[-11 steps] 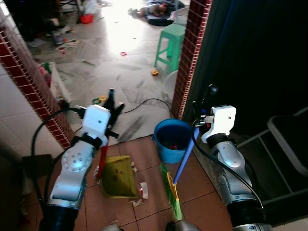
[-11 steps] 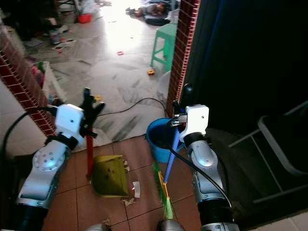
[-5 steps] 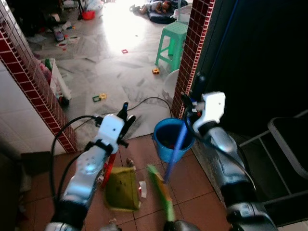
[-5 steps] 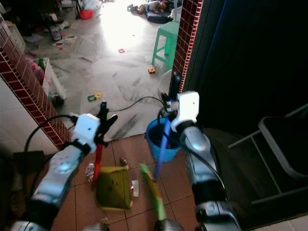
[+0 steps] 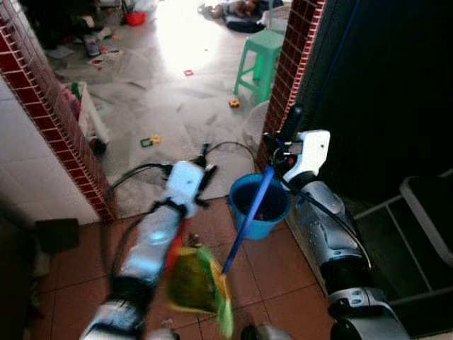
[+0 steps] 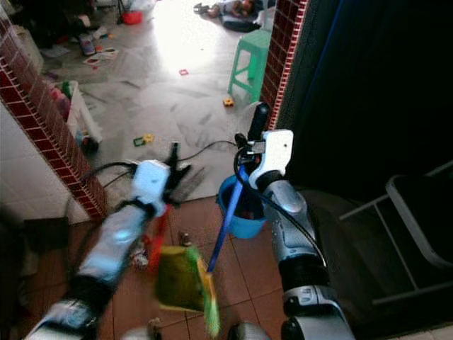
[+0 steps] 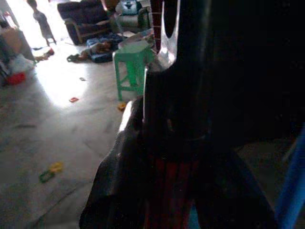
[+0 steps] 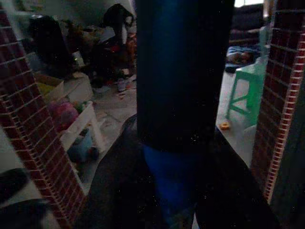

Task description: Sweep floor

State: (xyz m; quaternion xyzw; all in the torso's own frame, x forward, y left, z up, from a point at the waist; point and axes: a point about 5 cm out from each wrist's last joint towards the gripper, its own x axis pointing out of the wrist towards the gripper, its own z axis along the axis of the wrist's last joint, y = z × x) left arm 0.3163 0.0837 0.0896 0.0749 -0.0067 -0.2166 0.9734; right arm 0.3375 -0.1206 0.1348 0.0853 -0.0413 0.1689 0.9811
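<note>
My left gripper (image 5: 202, 157) is shut on the red handle (image 6: 160, 234) of a yellow-green dustpan (image 5: 185, 282), which sits low over the terracotta tiles and looks blurred. My right gripper (image 5: 283, 142) is shut on the top of a blue broom handle (image 5: 246, 221). The broom slants down to the left, and its green-and-yellow head (image 5: 221, 301) lies against the dustpan's right edge. In the left wrist view the red handle (image 7: 167, 191) runs between the black fingers. In the right wrist view the blue handle (image 8: 171, 176) does the same.
A blue bucket (image 5: 277, 212) stands just behind the broom handle by a red-tiled pillar (image 5: 291, 64). A red-tiled wall (image 5: 60, 134) is on the left and a green stool (image 5: 258, 57) lies beyond. A black cable (image 5: 226, 146) and small toys (image 5: 148, 140) lie on the grey floor. A dark chair frame (image 5: 425, 212) is at right.
The broom head has swung left across the tiles to the dustpan. My left arm has shifted right with the dustpan. The paper scraps beside the pan no longer show.
</note>
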